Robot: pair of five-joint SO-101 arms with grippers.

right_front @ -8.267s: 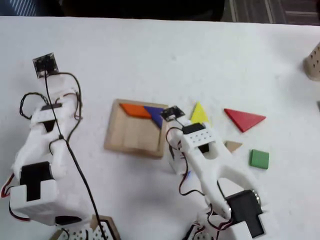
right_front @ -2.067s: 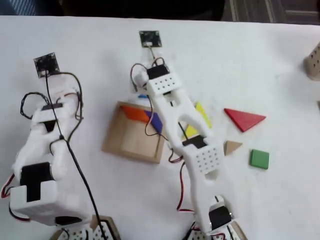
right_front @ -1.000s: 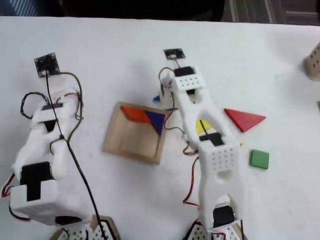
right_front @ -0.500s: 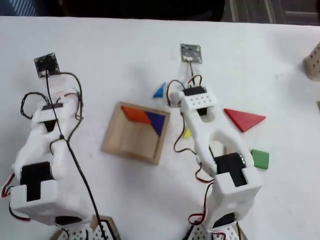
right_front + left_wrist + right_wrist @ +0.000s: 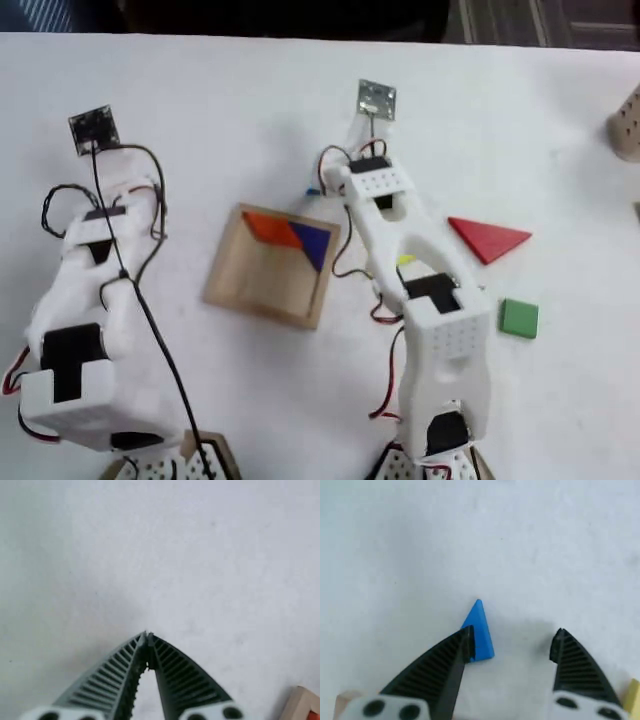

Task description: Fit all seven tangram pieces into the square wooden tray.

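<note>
At table (image 5: 200, 100) centre in the high view lies the tray (image 5: 262, 290), slightly rotated. Two pieces are seated in it: the orange piece (image 5: 271, 228) along the 12 o'clock edge, and the navy piece (image 5: 314, 243) touching it in the 2 o'clock corner. The rest of the tray floor shows bare wood.

Pieces on the table, placed from the tray:
- Blue triangle (image 5: 479, 630): 1 o'clock, just beyond the corner, flat on the table.
- Yellow piece (image 5: 405, 260): 3 o'clock, mostly covered by the right arm (image 5: 440, 330).
- Red triangle (image 5: 488, 238): 3 o'clock, well apart, beyond the arm.
- Green square (image 5: 519, 317): 4 o'clock, well apart.

Right gripper (image 5: 513, 632): positioned low over the blue triangle, jaws spread wide. The triangle lies between them, close against one finger (image 5: 455, 652); contact cannot be confirmed. The other finger stands well clear of it.

Left gripper (image 5: 147, 636): at 9 o'clock from the tray, over bare table, jaws pressed together with nothing between them. A tray corner (image 5: 304, 702) shows beside it
</note>
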